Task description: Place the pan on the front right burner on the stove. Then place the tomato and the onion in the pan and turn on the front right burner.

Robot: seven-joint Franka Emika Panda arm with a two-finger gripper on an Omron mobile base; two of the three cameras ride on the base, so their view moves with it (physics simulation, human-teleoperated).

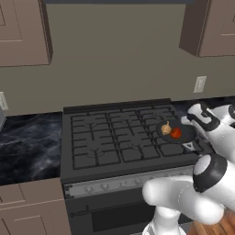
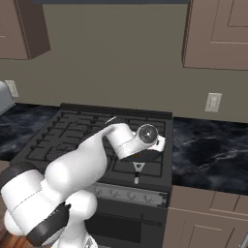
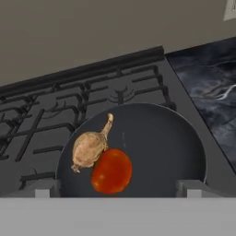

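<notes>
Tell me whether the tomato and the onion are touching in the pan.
Touching. In the hand view the onion rests against the tomato with no gap, both inside the pan.

arm (image 2: pixel 87 160): reaches from near left over the stove (image 2: pixel 72 131) | hand over the front right burner (image 2: pixel 145 162) | pan (image 2: pixel 154 155): mostly hidden beneath the hand, handle (image 2: pixel 138 170) pointing near | counter (image 2: pixel 208 150): dark marble, right | outlet (image 2: pixel 212 102) on wall

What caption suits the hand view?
Onion and tomato touching in the pan on the stove, open gripper above.
</notes>
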